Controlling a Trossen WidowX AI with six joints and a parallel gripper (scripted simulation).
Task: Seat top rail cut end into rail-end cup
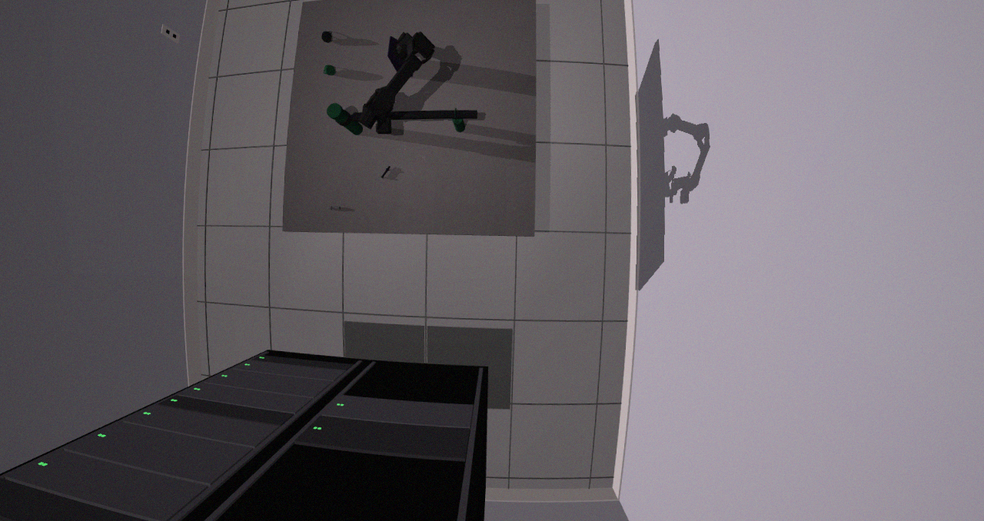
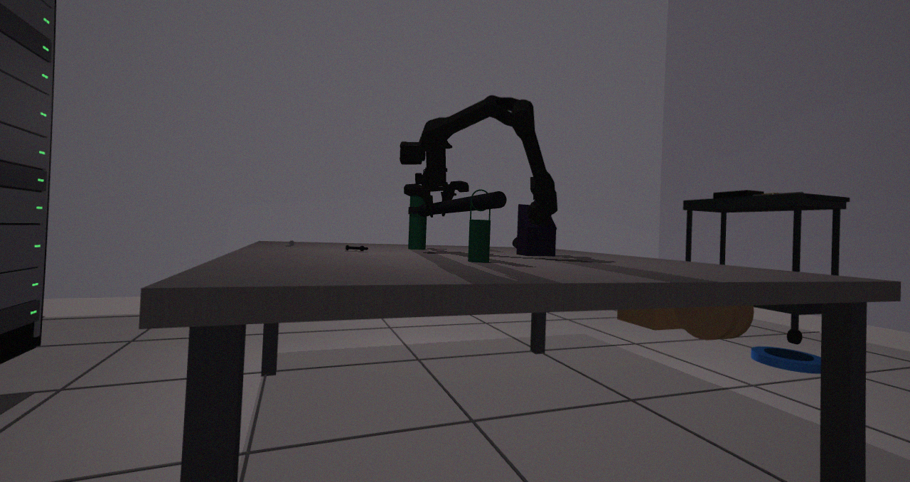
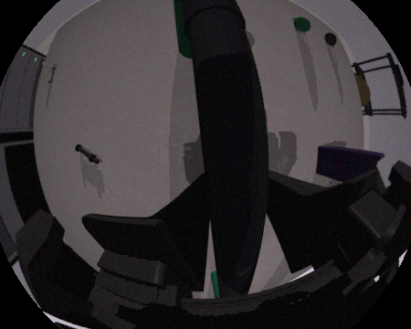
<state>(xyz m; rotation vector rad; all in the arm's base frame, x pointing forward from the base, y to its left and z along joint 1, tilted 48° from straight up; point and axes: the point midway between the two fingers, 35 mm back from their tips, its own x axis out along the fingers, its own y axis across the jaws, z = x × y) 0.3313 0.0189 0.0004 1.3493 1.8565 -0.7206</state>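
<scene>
The dark rail (image 1: 426,114) (image 2: 467,203) (image 3: 233,119) runs level from the big post, through the thin green loop cap (image 2: 480,190) on the small green post (image 1: 460,125) (image 2: 479,240). My gripper (image 3: 230,175) is shut on the rail between the two posts, nearer the big post. The big green post (image 1: 334,111) (image 2: 416,229) (image 3: 183,38) stands upright. The brace band (image 2: 416,210) sits a little below its dark cap. The rail's far end meets the cup area at the band; how deep it sits in the cup cannot be told.
A green cylinder (image 1: 329,70) (image 3: 301,24) and a black one (image 1: 327,36) (image 3: 331,39) stand past the big post. A dark bolt (image 1: 386,171) (image 2: 356,248) (image 3: 88,153) and a small grey piece (image 1: 338,207) (image 3: 52,73) lie on the other side of the rail.
</scene>
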